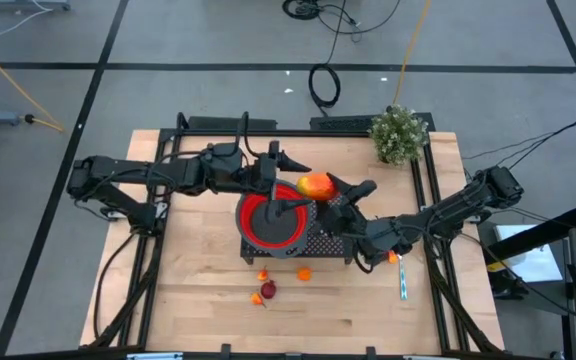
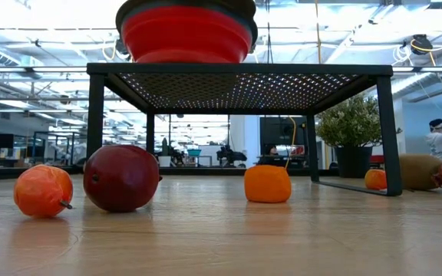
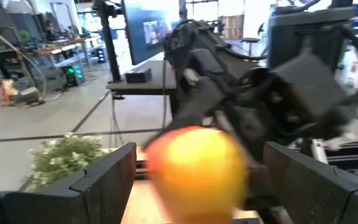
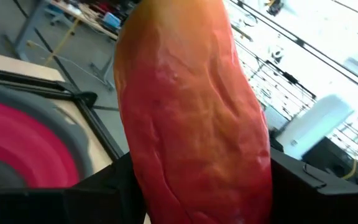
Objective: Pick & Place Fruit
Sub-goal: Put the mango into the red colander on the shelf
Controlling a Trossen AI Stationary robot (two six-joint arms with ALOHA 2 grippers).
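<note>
The red-orange-yellow fruit (image 1: 315,185) is held up over the far right rim of the red bowl (image 1: 271,222), which sits on a black mesh stand (image 1: 328,240). My right gripper (image 1: 342,189) is shut on this fruit and reaches in from the right. My left gripper (image 1: 296,167) is open, coming from the left. In the left wrist view its fingers stand on either side of the fruit (image 3: 194,168) with gaps showing. Small orange balls (image 1: 304,272) and a dark red fruit (image 1: 268,290) lie on the table in front of the stand. My right gripper (image 4: 197,193) pinches the red-orange-yellow fruit (image 4: 191,118) between its two fingers, which come from the table's right. The fruit fills the gap between the fingers (image 4: 98,186) and stands out beyond them. It is lifted clear above the bowl's rim.
A leafy potted plant (image 1: 400,133) stands at the table's far right corner. A thin utensil (image 1: 404,285) and an orange ball (image 1: 393,257) lie right of the stand. The low view shows a brown oval (image 2: 420,170) and more fruit (image 2: 121,178) on the wood.
</note>
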